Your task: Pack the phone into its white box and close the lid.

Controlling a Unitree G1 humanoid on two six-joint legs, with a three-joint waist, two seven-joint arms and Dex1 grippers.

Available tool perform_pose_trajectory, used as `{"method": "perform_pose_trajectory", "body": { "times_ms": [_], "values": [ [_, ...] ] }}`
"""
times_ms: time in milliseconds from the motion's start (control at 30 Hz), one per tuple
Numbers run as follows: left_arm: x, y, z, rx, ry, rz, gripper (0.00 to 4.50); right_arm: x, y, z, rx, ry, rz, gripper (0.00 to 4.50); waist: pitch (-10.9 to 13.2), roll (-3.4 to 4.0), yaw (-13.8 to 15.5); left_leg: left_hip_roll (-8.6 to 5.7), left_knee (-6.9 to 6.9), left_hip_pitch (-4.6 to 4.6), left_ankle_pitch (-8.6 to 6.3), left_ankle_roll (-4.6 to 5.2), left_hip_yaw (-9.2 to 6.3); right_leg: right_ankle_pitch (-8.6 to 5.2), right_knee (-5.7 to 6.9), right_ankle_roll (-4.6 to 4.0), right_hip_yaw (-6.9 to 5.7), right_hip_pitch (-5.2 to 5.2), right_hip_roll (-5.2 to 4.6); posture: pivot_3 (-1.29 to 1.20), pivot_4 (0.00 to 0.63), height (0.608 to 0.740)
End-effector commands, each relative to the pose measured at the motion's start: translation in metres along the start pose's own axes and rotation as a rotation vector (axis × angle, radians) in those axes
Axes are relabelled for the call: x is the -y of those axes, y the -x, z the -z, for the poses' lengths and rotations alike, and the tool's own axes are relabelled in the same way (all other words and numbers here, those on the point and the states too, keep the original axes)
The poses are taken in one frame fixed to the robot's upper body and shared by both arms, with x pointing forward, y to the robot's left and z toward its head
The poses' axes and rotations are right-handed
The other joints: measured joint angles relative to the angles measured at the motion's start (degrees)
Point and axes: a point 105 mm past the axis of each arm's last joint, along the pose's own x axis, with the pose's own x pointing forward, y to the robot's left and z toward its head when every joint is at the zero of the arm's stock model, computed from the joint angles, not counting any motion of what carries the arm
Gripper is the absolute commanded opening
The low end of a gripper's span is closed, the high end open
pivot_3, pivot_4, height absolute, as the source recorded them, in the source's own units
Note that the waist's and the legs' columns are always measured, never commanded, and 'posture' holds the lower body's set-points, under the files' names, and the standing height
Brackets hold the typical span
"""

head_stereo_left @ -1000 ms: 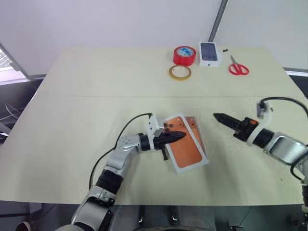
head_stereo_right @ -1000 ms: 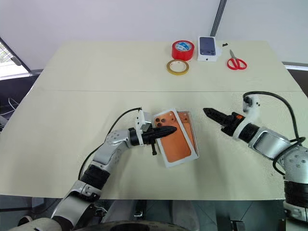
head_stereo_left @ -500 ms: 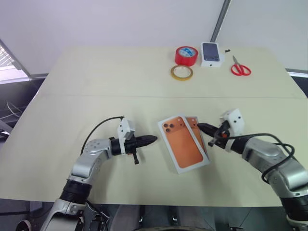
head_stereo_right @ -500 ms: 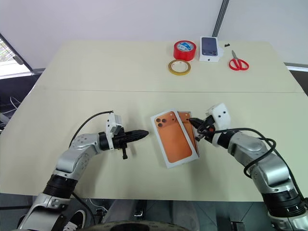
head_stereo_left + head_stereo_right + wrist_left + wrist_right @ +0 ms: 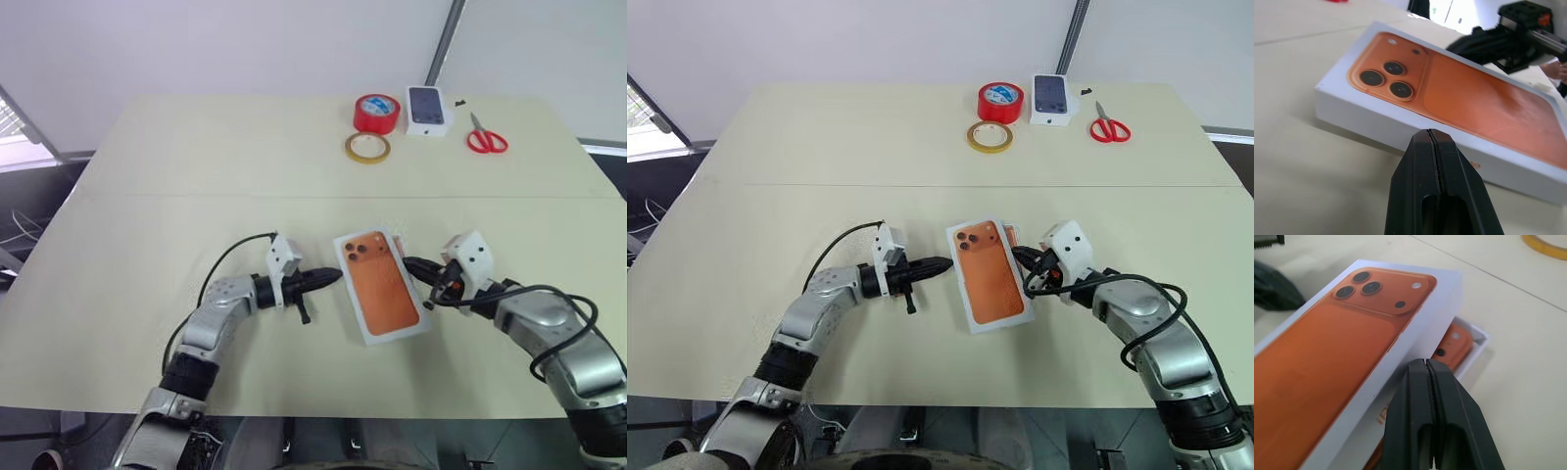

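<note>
The phone point(image 5: 1453, 343) lies in the white box point(image 5: 1477, 336) near the middle of the table point(image 5: 196, 157). Just a strip of it peeks out. The lid point(image 5: 384, 286), which has an orange phone picture on top, lies over the box.

A second ago the lid sat more crooked, and more of the box showed at its 3 o'clock side. Now the lid has turned straighter and hides most of the box. It is not on square yet, so I think the job is almost done but the lid needs one more nudge and a press down.

The left gripper point(image 5: 336, 277) was on top of the lid before. Now it sits at the lid's 9 o'clock side, fingers pressed together, holding nothing. The right gripper point(image 5: 411, 264) has come in from close by to the lid's 3 o'clock edge. Its fingers have snapped together and they hold nothing too.

Far off at 12 o'clock are a red tape roll point(image 5: 376, 111) and a yellow tape ring point(image 5: 366, 148).
</note>
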Motion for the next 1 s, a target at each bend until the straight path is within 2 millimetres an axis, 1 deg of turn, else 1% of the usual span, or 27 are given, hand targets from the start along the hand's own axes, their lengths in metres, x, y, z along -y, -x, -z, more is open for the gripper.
{"method": "perform_pose_trajectory", "body": {
  "times_ms": [33, 200, 367, 433, 500, 567, 633, 700, 733, 800, 867, 1000],
  "values": [
    [0.001, -0.014, -0.016, 0.05, -0.039, 0.027, 0.0, -0.005, 0.002, -0.009, 0.038, 0.047, 0.002, 0.04, 0.0, 0.0, -0.01, 0.0, 0.0, 0.0, 0.0, 0.0, 0.0, 0.0, 0.01, 0.0, 0.0, 0.0, 0.0, 0.0, 0.15, 0.74],
    [0.005, -0.029, -0.018, 0.05, -0.048, 0.068, 0.0, 0.004, 0.004, -0.003, 0.021, 0.051, 0.056, 0.04, 0.0, 0.0, 0.01, -0.03, 0.0, 0.0, 0.0, 0.0, 0.0, 0.0, 0.01, 0.0, 0.0, 0.0, 0.01, 0.0, 0.15, 0.74],
    [0.001, -0.032, -0.016, 0.045, -0.062, 0.068, 0.0, 0.006, 0.003, -0.003, 0.024, 0.056, 0.07, 0.04, 0.0, 0.0, -0.09, -0.03, 0.0, 0.03, 0.02, -0.03, 0.0, 0.0, 0.07, 0.0, 0.0, 0.0, 0.04, 0.0, 0.15, 0.74],
    [0.002, -0.03, -0.017, 0.037, -0.085, 0.074, 0.0, 0.006, 0.003, -0.003, 0.018, 0.066, 0.071, 0.04, 0.0, 0.0, -0.05, -0.03, 0.0, 0.03, 0.02, -0.03, 0.0, 0.0, 0.06, 0.0, 0.0, 0.0, 0.04, 0.0, 0.15, 0.74],
    [0.001, -0.025, -0.022, 0.054, -0.076, 0.071, 0.0, 0.006, 0.005, -0.003, 0.016, 0.068, 0.073, 0.04, 0.0, 0.0, -0.03, -0.03, 0.01, 0.03, 0.02, -0.03, 0.0, 0.0, 0.07, 0.0, 0.0, 0.0, 0.04, 0.0, 0.15, 0.74],
    [0.0, -0.015, -0.031, 0.08, -0.061, 0.075, 0.0, 0.011, 0.006, -0.003, 0.013, 0.07, 0.091, 0.04, 0.0, 0.0, -0.11, -0.03, 0.01, 0.03, 0.02, -0.04, 0.0, 0.0, 0.07, 0.0, 0.0, 0.0, 0.04, 0.0, 0.15, 0.74],
    [0.002, -0.008, -0.033, 0.075, -0.06, 0.078, 0.0, 0.013, 0.007, -0.004, 0.016, 0.073, 0.099, 0.04, 0.0, 0.0, -0.11, -0.03, 0.01, 0.03, 0.02, -0.04, 0.0, 0.0, 0.07, 0.0, 0.0, 0.0, 0.04, 0.0, 0.15, 0.74],
    [0.007, 0.005, -0.026, 0.026, -0.07, 0.099, 0.0, 0.015, 0.008, -0.009, 0.029, 0.085, 0.099, 0.04, 0.0, 0.01, -0.22, -0.03, 0.01, 0.04, 0.03, -0.05, -0.01, 0.0, 0.07, 0.0, 0.01, 0.0, 0.04, 0.0, 0.15, 0.74],
    [0.006, 0.01, -0.024, 0.02, -0.07, 0.086, 0.0, 0.017, 0.008, -0.009, 0.024, 0.101, 0.104, 0.04, -0.01, 0.02, -0.27, -0.02, 0.0, 0.05, 0.03, -0.05, 0.0, 0.0, 0.08, 0.0, 0.01, 0.0, 0.04, 0.0, 0.15, 0.74],
    [0.006, 0.019, -0.022, 0.011, -0.042, 0.074, 0.0, 0.019, 0.01, -0.01, 0.018, 0.115, 0.108, 0.04, -0.01, 0.02, -0.15, -0.02, 0.0, 0.07, 0.03, -0.06, -0.01, 0.0, 0.09, 0.0, 0.01, 0.0, 0.04, 0.0, 0.15, 0.74],
    [0.009, 0.025, -0.015, -0.02, -0.022, 0.085, 0.0, 0.019, 0.011, -0.012, 0.025, 0.108, 0.101, 0.04, -0.01, 0.02, -0.09, -0.02, 0.0, 0.06, 0.03, -0.06, -0.01, 0.0, 0.08, 0.0, 0.01, 0.0, 0.03, 0.0, 0.15, 0.74],
    [0.026, 0.025, 0.003, -0.09, 0.029, 0.154, 0.0, 0.004, 0.016, -0.016, 0.042, 0.099, -0.008, 0.04, -0.01, 0.02, 0.06, -0.02, 0.0, 0.05, 0.03, -0.05, -0.01, 0.0, 0.07, 0.0, 0.01, 0.0, 0.02, 0.0, 0.15, 0.74]
  ]
}}
